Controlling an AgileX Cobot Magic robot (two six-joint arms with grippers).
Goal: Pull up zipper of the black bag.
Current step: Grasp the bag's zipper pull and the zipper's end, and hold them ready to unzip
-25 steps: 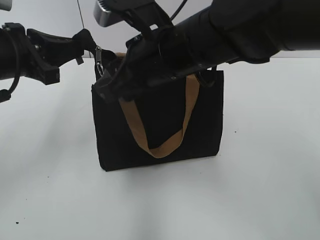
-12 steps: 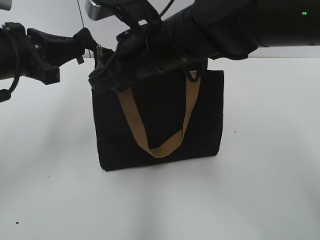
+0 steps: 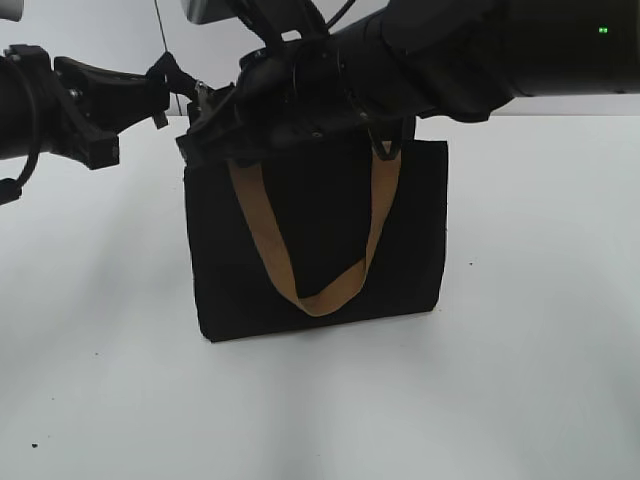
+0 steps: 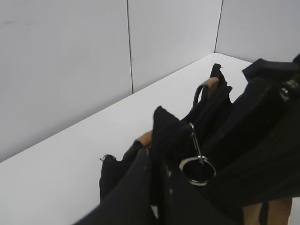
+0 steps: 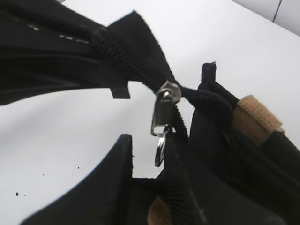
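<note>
Bag [image 3: 320,240] stands on the white surface [image 3: 520,350], its tan handle draped down the front. Since a second ago the right tool [image 3: 205,128] has crept toward the zipper [image 3: 202,98] at the top-left corner. Its fingers are spread around the slider, not yet pinching. The left tool [image 3: 165,80] is pressed onto fabric at that corner. Grasp looks imminent.

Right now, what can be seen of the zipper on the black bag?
The small silvery metal zipper slider sits on a black toothed track at the left top corner of the boxy black fabric bag. A flat tab and ring pull hang below it. The right pincer's dark fingers frame the pull; contact is unclear.
</note>
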